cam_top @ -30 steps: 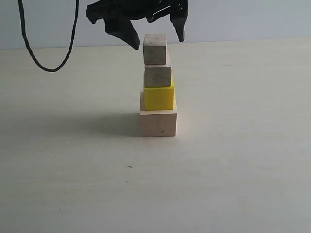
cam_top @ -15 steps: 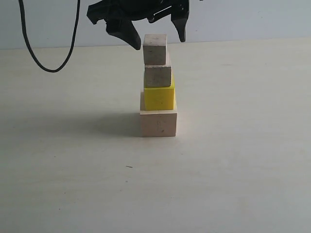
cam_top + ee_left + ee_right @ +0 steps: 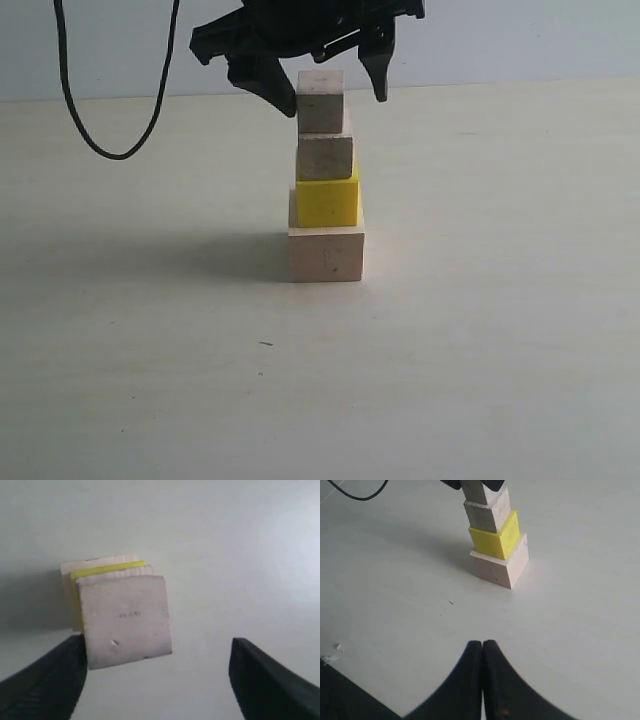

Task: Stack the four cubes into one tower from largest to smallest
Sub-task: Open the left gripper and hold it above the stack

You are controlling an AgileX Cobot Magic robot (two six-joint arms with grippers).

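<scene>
The tower stands on the table: the large wood cube point(image 3: 325, 255) at the bottom, the yellow cube point(image 3: 327, 203) on it, then a small wood cube point(image 3: 324, 157), and the smallest wood cube point(image 3: 321, 101) on top. My left gripper point(image 3: 333, 97) hangs open over the top cube with one finger on each side. In the left wrist view the top cube point(image 3: 126, 620) lies close to one finger, with a wide gap to the other finger point(image 3: 260, 675). My right gripper point(image 3: 482, 645) is shut and holds nothing, well away from the tower point(image 3: 500, 565).
A black cable point(image 3: 105, 140) loops down over the far left of the pale table point(image 3: 480, 330). A small scrap point(image 3: 332, 655) lies on the table in the right wrist view.
My left gripper has shifted slightly right and down around the top cube, and its cable has swung right with it. The top cube has moved slightly right; the lower three cubes have not moved.
</scene>
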